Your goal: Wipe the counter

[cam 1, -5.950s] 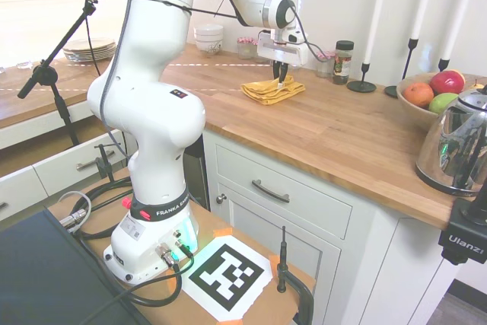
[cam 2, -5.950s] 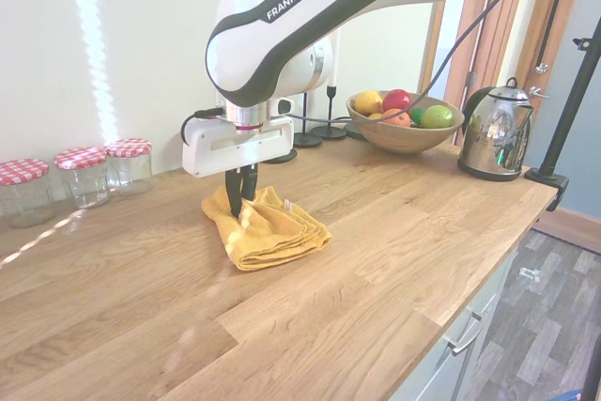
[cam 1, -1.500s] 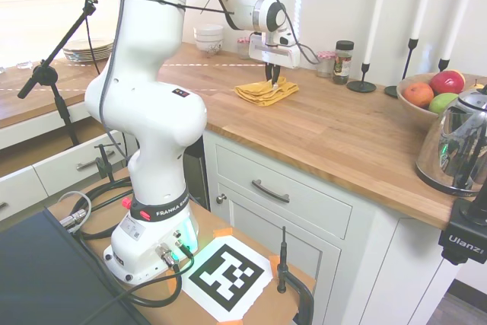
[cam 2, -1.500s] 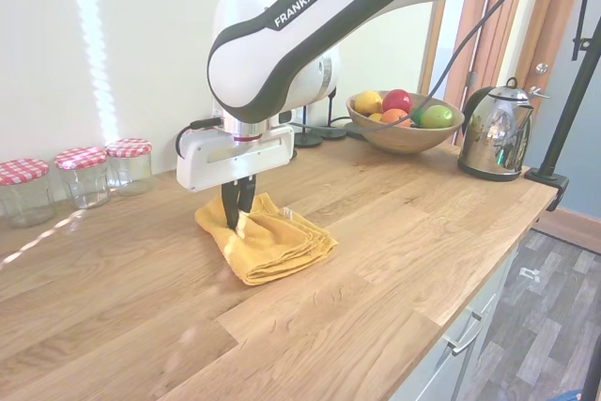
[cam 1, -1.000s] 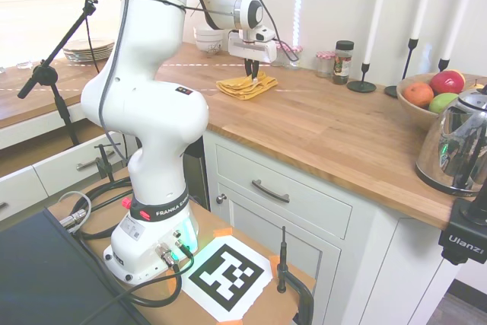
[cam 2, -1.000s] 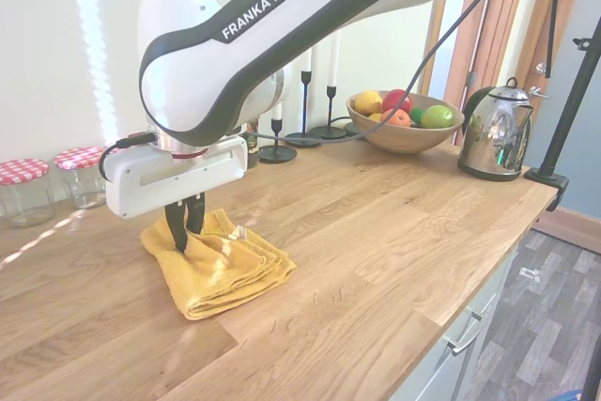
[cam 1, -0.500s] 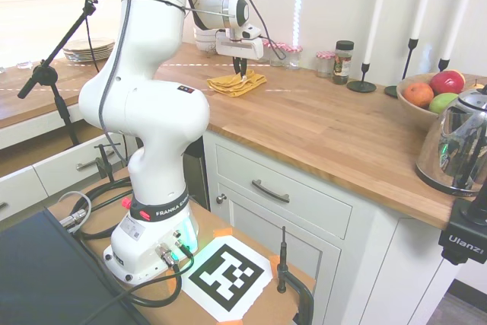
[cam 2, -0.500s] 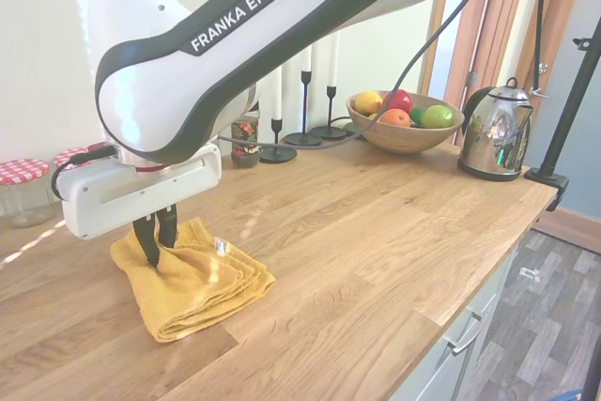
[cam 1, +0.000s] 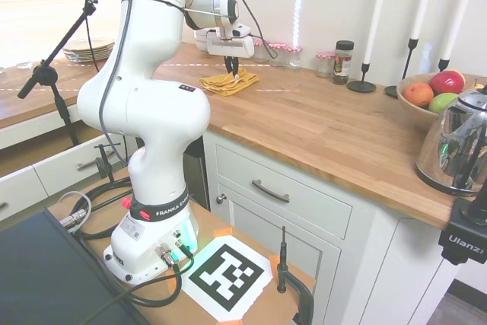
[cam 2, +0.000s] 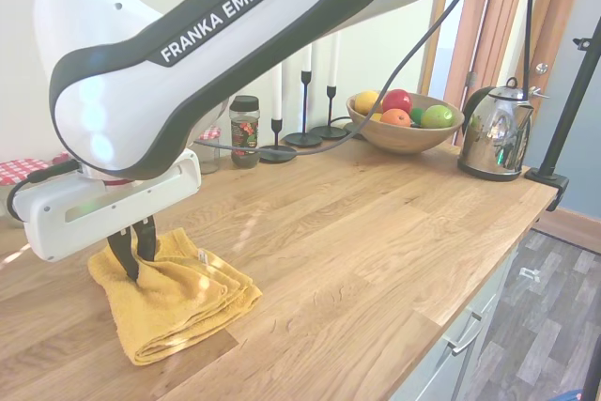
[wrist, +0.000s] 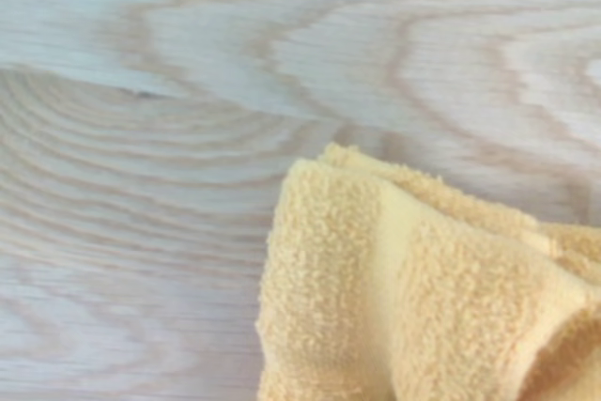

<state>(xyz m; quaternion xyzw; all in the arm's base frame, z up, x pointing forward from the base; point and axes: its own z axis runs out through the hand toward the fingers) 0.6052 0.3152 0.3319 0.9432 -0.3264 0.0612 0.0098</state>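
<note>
**Mid-wipe: yellow towel dragged along the bench**

The bench (cam 2: 376, 223) runs long over the white cabinets, its wood grain bare across most of its length. The folded yellow towel (cam 2: 174, 302) lies flat on it, towards the far end from the kettle (cam 2: 495, 131) and fruit bowl (cam 2: 404, 133). My gripper (cam 2: 133, 253) points straight down, its fingers pinched on a raised fold at the towel's back edge. In the wrist view I see a terry corner (wrist: 376, 298) lying on the planks.

I judge the stroke is under way. To do it well I want steady downward pressure so the bulk of the cloth stays in contact, not just the pinched ridge. I'd keep the wrist vertical, travel along the grain, and stay off the spice jar (cam 2: 244, 131) and candlesticks (cam 2: 305, 100) by the wall.
</note>
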